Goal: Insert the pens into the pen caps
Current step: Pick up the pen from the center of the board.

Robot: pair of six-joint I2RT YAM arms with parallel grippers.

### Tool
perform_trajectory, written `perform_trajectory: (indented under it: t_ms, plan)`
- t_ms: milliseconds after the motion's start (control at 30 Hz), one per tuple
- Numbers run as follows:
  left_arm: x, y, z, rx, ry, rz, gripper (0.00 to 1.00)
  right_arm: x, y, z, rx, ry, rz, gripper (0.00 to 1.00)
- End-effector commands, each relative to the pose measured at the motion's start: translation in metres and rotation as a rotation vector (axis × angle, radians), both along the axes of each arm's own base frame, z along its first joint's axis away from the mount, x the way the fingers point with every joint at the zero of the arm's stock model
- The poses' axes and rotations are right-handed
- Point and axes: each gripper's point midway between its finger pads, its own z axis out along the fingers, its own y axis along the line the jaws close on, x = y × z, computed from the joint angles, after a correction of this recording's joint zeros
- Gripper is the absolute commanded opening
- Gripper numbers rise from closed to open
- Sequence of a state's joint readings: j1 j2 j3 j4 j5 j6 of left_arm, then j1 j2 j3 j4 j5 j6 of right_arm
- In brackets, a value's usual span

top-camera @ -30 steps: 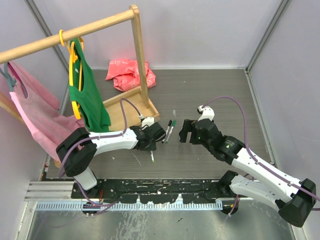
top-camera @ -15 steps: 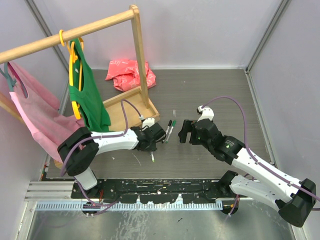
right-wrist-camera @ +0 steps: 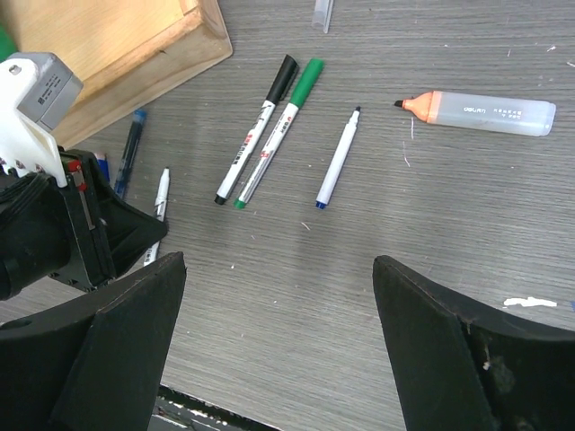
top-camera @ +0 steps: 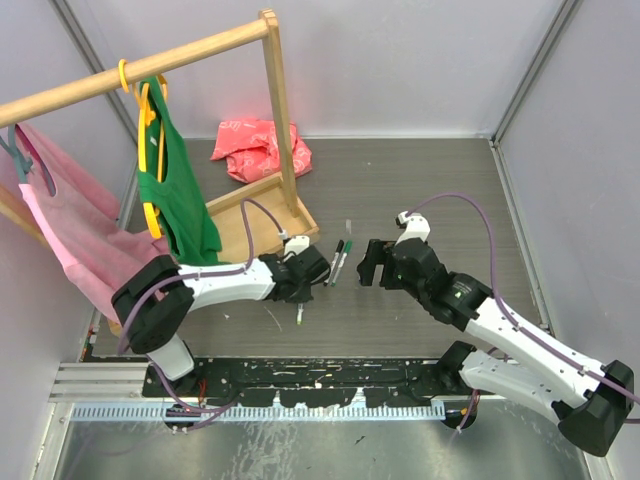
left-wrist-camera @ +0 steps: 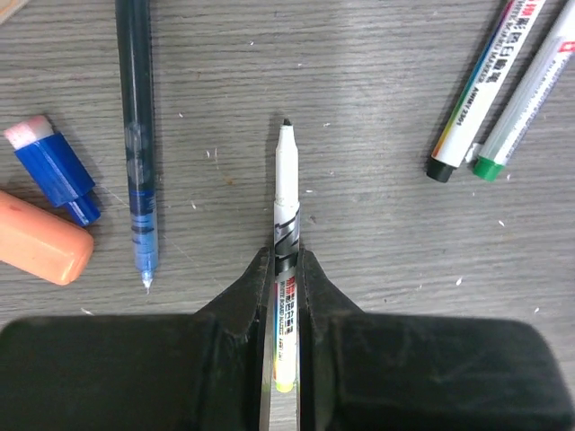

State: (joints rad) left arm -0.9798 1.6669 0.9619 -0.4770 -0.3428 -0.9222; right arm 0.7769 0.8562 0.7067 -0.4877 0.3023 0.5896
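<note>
Pens lie scattered on the grey worktop (top-camera: 420, 190). One of them, a white-barrelled pen (left-wrist-camera: 286, 193) with a bare dark tip, is in my left pincer (left-wrist-camera: 286, 265). The jaws are pinched narrow across the rear part of its barrel, near the middle of the worktop, with the tip pointing to the far side. I judge the hold is set that far back on purpose: the whole writing end sticks out in front, free to enter a cap. Whether the pen is off the surface I cannot tell.

Just left of it lies a dark blue pen (left-wrist-camera: 137, 135), roughly parallel. Further left is a blue cap (left-wrist-camera: 56, 171), just beside an orange piece (left-wrist-camera: 40, 247) that may be another cap. To the far right, a black-capped pen (right-wrist-camera: 256, 135) and a green-capped pen (right-wrist-camera: 278, 126) lie side by side; both look finished. Right of those are an uncapped white pen (right-wrist-camera: 337, 162) and an orange highlighter (right-wrist-camera: 485, 112), apart from each other.

My right pincer (right-wrist-camera: 278, 260) hangs over the worktop just right of the capped pair, jaws wide and holding nothing. That reads as a waiting pose: it could take a cap and steady it while my left brings the tip in. Which cap suits the held pen is unclear, since its tip looks dark and its rear end yellowish-green.
</note>
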Motion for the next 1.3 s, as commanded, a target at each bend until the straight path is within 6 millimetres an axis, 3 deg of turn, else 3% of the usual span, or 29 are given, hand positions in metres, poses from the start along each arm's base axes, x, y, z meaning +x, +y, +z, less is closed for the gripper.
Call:
perform_trajectory:
  t_ms: [0, 300, 433, 600, 833, 1033, 1267]
  plan:
    - [0.011, -0.015, 0.045, -0.108, -0.113, -0.083, 0.00, 0.008, 0.000, 0.035, 0.093, -0.108, -0.030, 0.90]
    - [0.012, -0.041, 0.174, -0.440, -0.416, -0.290, 0.00, 0.006, 0.023, 0.116, 0.371, -0.340, 0.069, 0.90]
    - [0.003, -0.047, 0.216, -0.559, -0.514, -0.371, 0.00, -0.001, 0.037, 0.147, 0.482, -0.393, 0.140, 0.89]
    - [-0.006, -0.051, 0.256, -0.659, -0.600, -0.440, 0.00, -0.005, 0.047, 0.174, 0.587, -0.437, 0.182, 0.85]
    - [-0.019, -0.058, 0.294, -0.762, -0.674, -0.532, 0.00, -0.009, 0.064, 0.190, 0.683, -0.422, 0.235, 0.80]
    - [-0.018, -0.061, 0.308, -0.767, -0.708, -0.557, 0.00, -0.009, 0.074, 0.195, 0.709, -0.410, 0.273, 0.77]
    - [-0.021, -0.064, 0.321, -0.791, -0.729, -0.587, 0.00, -0.008, 0.080, 0.192, 0.718, -0.381, 0.282, 0.63]
